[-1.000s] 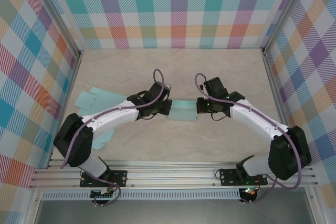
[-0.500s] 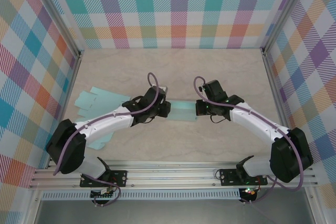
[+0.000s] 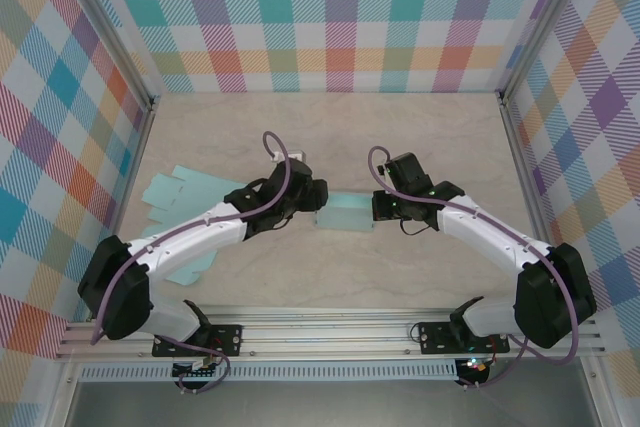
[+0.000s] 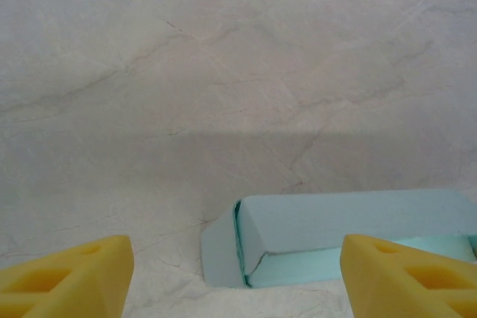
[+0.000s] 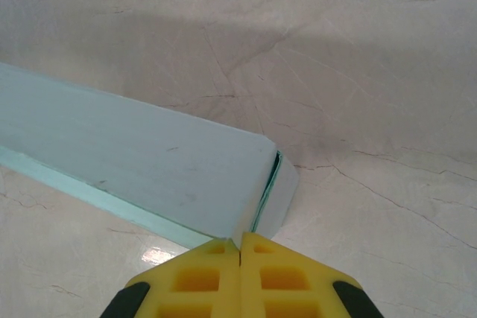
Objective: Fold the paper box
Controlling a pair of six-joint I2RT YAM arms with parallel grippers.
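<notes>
the pale marbled surface [image 3: 330, 127] is carrying everything. flat teal sheets [image 3: 190, 187] are lying at its left edge, well apart from the work. the teal box [image 3: 345, 214] is lying at the middle of the surface, between the two arms, already formed into a long sleeve. in the wrist views each end is showing a flap not sitting flush. the left pincer [image 4: 235, 262] is hanging spread wide at the box's left end. the right pincer [image 5: 238, 247] is pressed together with nothing seen between its fingers, sitting at the box's right end corner; whether it is touching, i cannot tell. as i am judging the risk, nothing is gripping the light box, so a push on either flap may be sliding or spinning it instead of closing it. a hard poke could be denting the thin wall.
</notes>
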